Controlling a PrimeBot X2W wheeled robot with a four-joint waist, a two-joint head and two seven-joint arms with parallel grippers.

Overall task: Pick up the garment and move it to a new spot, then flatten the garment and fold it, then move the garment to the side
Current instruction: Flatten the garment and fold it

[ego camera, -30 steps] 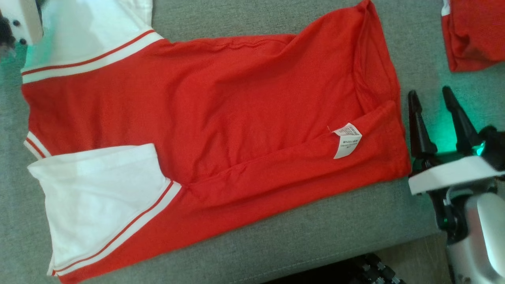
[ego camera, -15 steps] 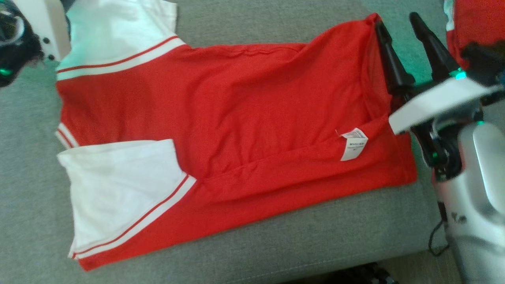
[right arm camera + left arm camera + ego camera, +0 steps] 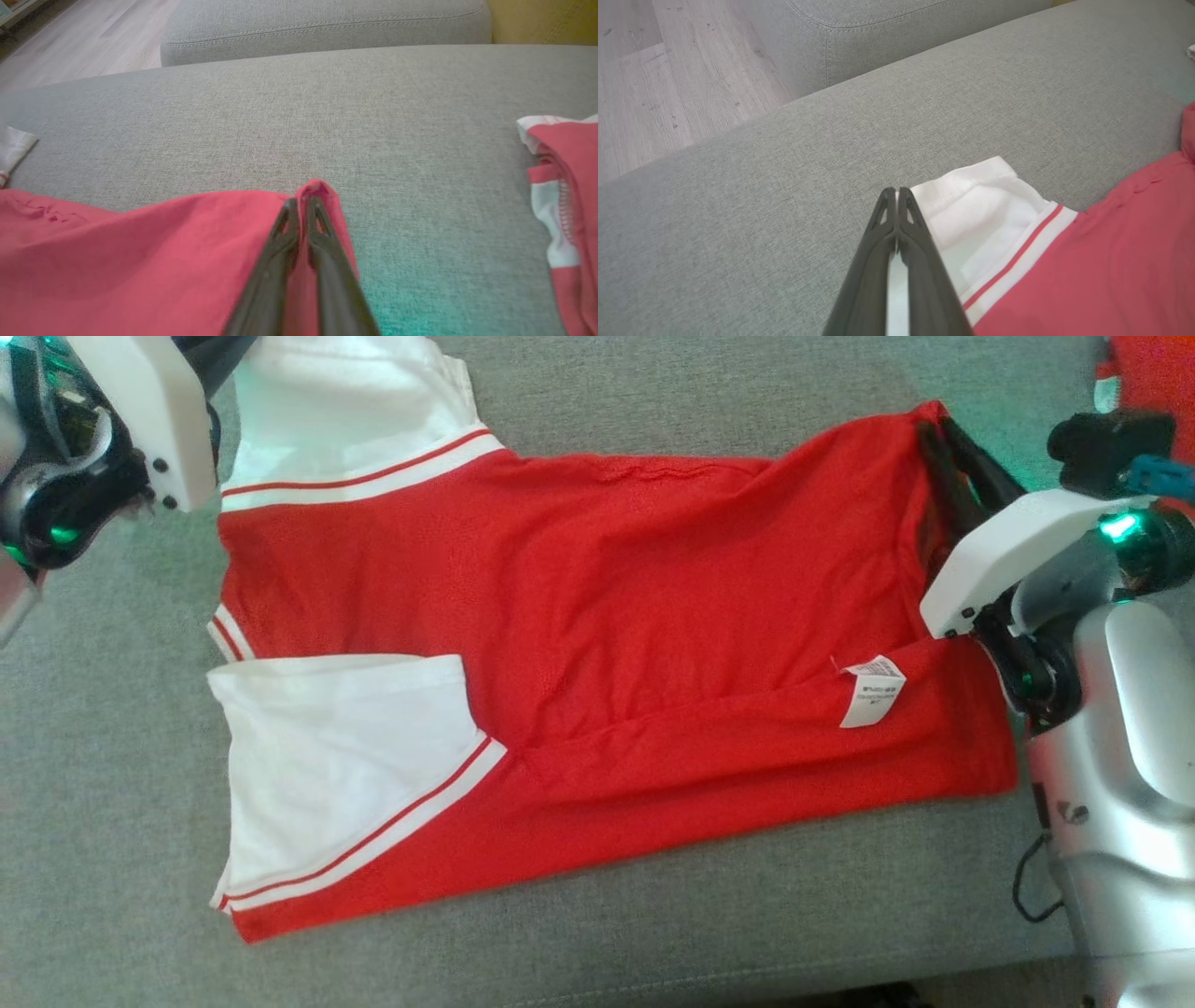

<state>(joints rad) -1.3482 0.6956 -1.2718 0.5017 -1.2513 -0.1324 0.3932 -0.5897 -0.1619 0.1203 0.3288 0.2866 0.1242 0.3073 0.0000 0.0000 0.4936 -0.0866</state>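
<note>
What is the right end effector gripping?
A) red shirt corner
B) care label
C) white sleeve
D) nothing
A: the right end effector is closed on a red corner of the shirt.

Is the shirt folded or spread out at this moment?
Partly folded: the shirt has its near edge turned over, label showing, sleeve laid inward.

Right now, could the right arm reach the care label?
Probably, but not freely: the care label lies uncovered nearby, yet the right pincer is clamped on a corner of the garment.
</note>
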